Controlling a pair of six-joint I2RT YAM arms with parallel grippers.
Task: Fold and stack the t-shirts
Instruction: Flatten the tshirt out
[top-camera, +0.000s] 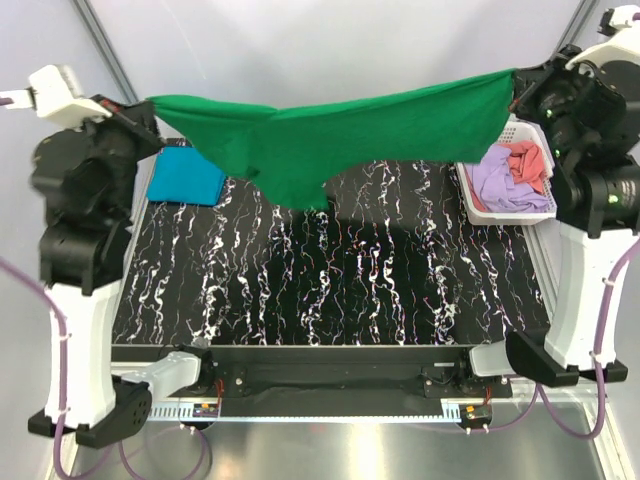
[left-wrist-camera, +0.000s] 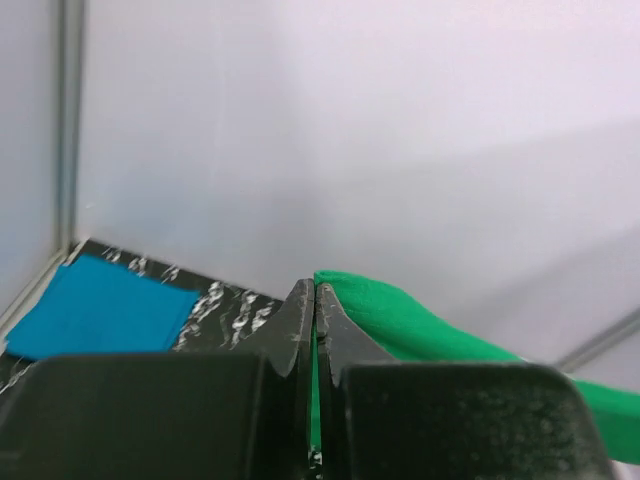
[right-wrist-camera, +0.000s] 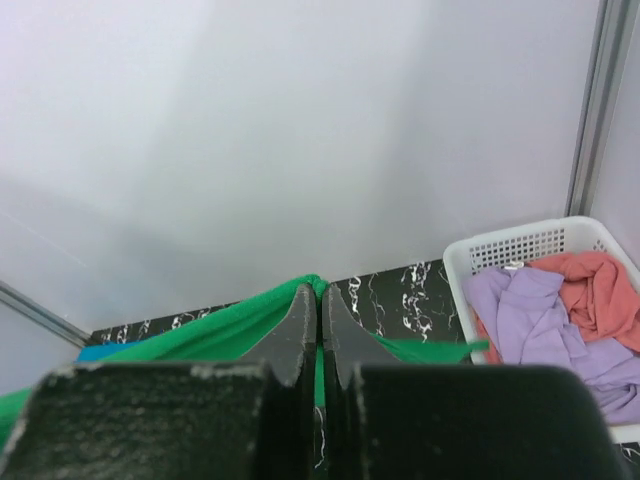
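Observation:
The bright green t-shirt (top-camera: 330, 135) hangs stretched in the air between both grippers, high above the table's far part. My left gripper (top-camera: 152, 108) is shut on its left end; the cloth shows between the jaws in the left wrist view (left-wrist-camera: 400, 315). My right gripper (top-camera: 516, 88) is shut on its right end, with green cloth (right-wrist-camera: 220, 330) in the right wrist view. The teal-blue t-shirt (top-camera: 187, 177), folded to a rectangle, lies at the far left of the table (left-wrist-camera: 95, 310). The lilac t-shirt (top-camera: 505, 185) and the coral t-shirt (top-camera: 528, 160) lie bunched in the basket.
The white lattice basket (top-camera: 478, 205) stands at the far right of the black marbled table (top-camera: 330, 280), and shows in the right wrist view (right-wrist-camera: 520, 245). Grey walls and metal frame posts (top-camera: 105, 45) close the far side.

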